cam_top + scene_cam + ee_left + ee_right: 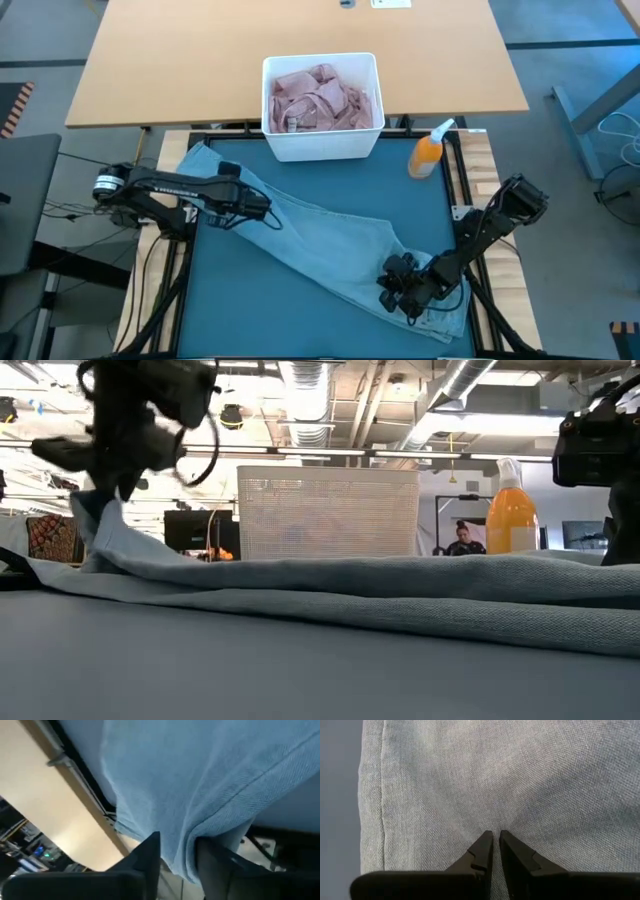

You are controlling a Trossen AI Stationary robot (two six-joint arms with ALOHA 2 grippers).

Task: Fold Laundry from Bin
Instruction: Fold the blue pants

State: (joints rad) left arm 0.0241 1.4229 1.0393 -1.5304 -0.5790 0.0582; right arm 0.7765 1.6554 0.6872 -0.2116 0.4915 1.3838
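Light blue jeans (320, 235) lie slantwise across the teal mat (230, 310), from its far left corner to its near right corner. My left gripper (268, 212) hangs over their far-left part, partly open around a raised fold of denim (100, 510). My right gripper (398, 290) is on their near-right end, fingers nearly together on the cloth. The white bin (320, 58) stands at the mat's far edge with a pink shirt (320, 95) inside. My left gripper (177, 842) has a fold of denim (177, 820) between its two parted fingers, slanting down from the table's left. The fold rises off the mat to the fingers (150, 850); the rest of the jeans lies flat. My right gripper (496, 835) meets the flat denim (495, 822) with its fingertips (485, 842), slanting down. A thin bit of cloth sits in the narrow gap. This end rests on the mat.
An orange spray bottle (428, 155) stands at the mat's far right corner, right of the bin. Bare mat (250, 300) lies near the front left. A wooden table (180, 60) stretches behind the bin.
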